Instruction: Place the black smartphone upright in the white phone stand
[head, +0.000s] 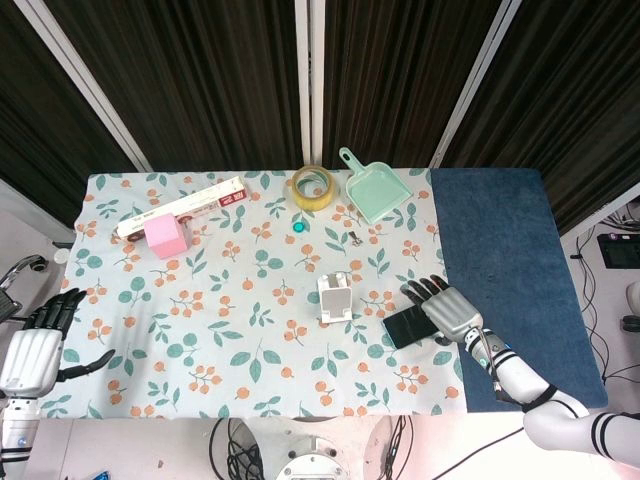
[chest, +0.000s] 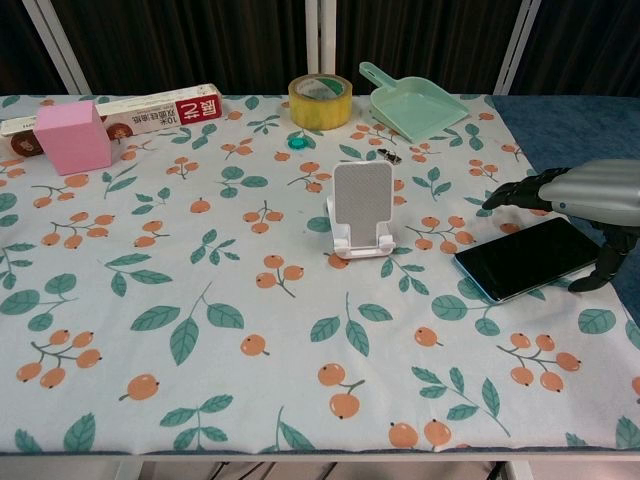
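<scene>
The black smartphone (head: 408, 327) (chest: 530, 258) lies flat on the floral cloth, right of the white phone stand (head: 334, 297) (chest: 361, 208), which stands upright with nothing in it. My right hand (head: 447, 312) (chest: 590, 196) hovers over the phone's right end, fingers spread and reaching left, the thumb hanging down beside the phone's near right edge. It holds nothing. My left hand (head: 35, 345) hangs open off the table's left edge, only in the head view.
At the back stand a yellow tape roll (head: 312, 187), a mint dustpan (head: 378, 190), a long box (head: 182, 207) and a pink block (head: 165, 236). A small teal cap (head: 298, 227) and a binder clip (head: 354, 238) lie behind the stand. Blue mat (head: 505, 270) covers the right.
</scene>
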